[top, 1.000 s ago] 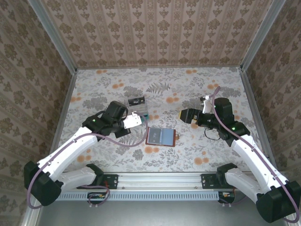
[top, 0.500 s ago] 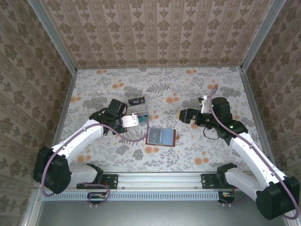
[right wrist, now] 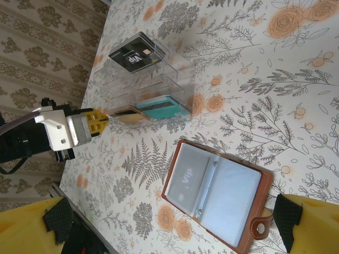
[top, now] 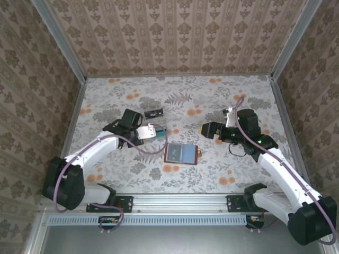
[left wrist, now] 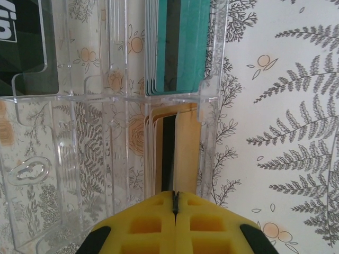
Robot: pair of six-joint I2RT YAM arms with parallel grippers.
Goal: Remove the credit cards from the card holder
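Up close, the left tool [left wrist: 175,198] is pressed together at a tan card [left wrist: 183,153] in the clear organizer [left wrist: 106,132] ahead; the right wrist view adds the opened card holder [right wrist: 217,193] lying on the table beyond the right tool [top: 205,129]'s spread fingers [right wrist: 26,227].

Brown damask-papered walls [top: 180,32] enclose a floral-patterned table [top: 106,98].

I count one brown leather bifold card holder [right wrist: 254,211], with one grey card marked Vip [right wrist: 188,182] in its clear sleeves. There is one clear plastic stepped rack [left wrist: 69,159], and it carries three groups of cards: one black group [right wrist: 135,55], one teal group [left wrist: 185,47] and one tan group [left wrist: 185,153]. How many cards are in each group I cannot tell. My left claw [left wrist: 175,196] and my right claw [top: 206,130] make two.
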